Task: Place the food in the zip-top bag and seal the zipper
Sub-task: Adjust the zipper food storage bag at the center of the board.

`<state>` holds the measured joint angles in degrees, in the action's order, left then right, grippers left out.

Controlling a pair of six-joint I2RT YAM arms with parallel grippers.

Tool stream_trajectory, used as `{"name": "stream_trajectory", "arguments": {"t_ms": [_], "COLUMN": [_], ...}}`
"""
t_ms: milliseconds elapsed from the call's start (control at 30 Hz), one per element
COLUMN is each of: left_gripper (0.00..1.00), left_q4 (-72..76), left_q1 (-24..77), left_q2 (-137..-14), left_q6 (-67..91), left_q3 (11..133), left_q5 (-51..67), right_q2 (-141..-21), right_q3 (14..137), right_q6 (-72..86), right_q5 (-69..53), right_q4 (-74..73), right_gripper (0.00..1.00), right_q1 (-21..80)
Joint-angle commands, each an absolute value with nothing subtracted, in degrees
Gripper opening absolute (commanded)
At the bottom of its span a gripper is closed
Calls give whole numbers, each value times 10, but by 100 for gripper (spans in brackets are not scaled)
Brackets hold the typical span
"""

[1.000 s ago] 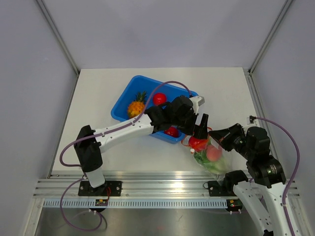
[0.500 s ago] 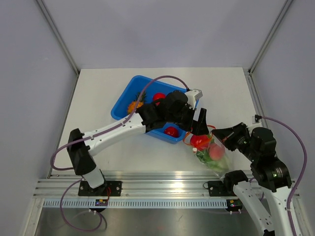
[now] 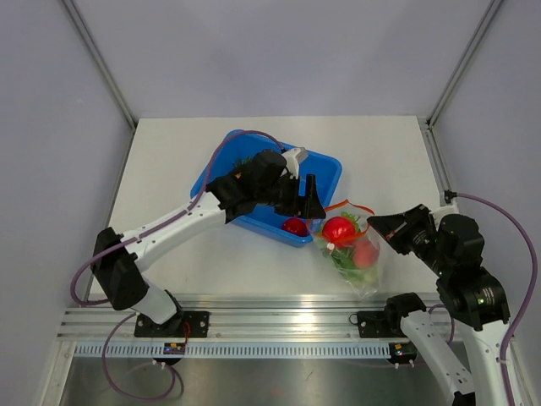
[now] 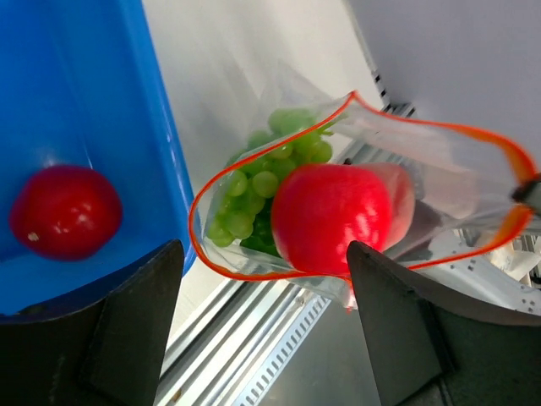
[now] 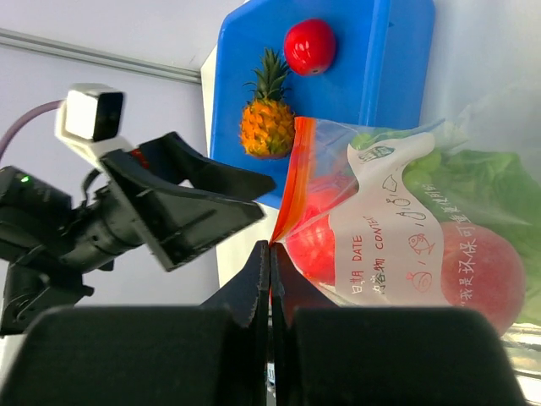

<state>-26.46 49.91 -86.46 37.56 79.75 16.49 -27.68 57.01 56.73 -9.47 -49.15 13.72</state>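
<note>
The clear zip-top bag [image 3: 355, 258] lies to the right of the blue tub, its mouth held open. Its orange-red zipper strip [image 4: 254, 275] rings the mouth. Inside are a round red fruit [image 4: 334, 216], green grapes [image 4: 270, 182], a pink peach [image 5: 482, 271] and leafy green cabbage [image 5: 482, 182]. My right gripper [image 5: 271, 245] is shut on the zipper strip [image 5: 292, 182] at the bag's right corner. My left gripper [image 3: 308, 199] is open and empty, above the tub's near right edge beside the bag mouth. A pineapple [image 5: 266, 127] and two red fruits [image 4: 63, 211] lie in the tub.
The blue tub [image 3: 325, 161] stands at the table's middle, its near wall [image 4: 161, 169] right beside the bag. The table's metal front rail [image 3: 279, 326] runs just below the bag. White walls stand at both sides.
My left gripper has drawn back left from over the bag mouth toward the tub, leaving a red fruit in the bag. The right gripper has stayed shut on the strip and shifted slightly right.
</note>
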Motion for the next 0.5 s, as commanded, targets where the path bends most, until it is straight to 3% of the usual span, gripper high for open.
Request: {"name": "stream_trajectory", "arguments": {"t_ms": [0,300,467], "left_gripper": [79,66,63], "left_q4": [-227,-222,-214], "left_q1": [500,500,501], "left_q2": [-888,-926,-932], "left_q6": [391,399,402], "left_q3": [786,775,766], "left_q5": [206,210,218], "right_q2": [-287,-298,-300], "right_q3": [605,618,614], "right_q6": [559,551,552], "right_q5": [-88,-85,-85], "right_q4": [-440,-438,-433], "right_gripper": [0,0,0], "right_q1": [140,141,140]}}
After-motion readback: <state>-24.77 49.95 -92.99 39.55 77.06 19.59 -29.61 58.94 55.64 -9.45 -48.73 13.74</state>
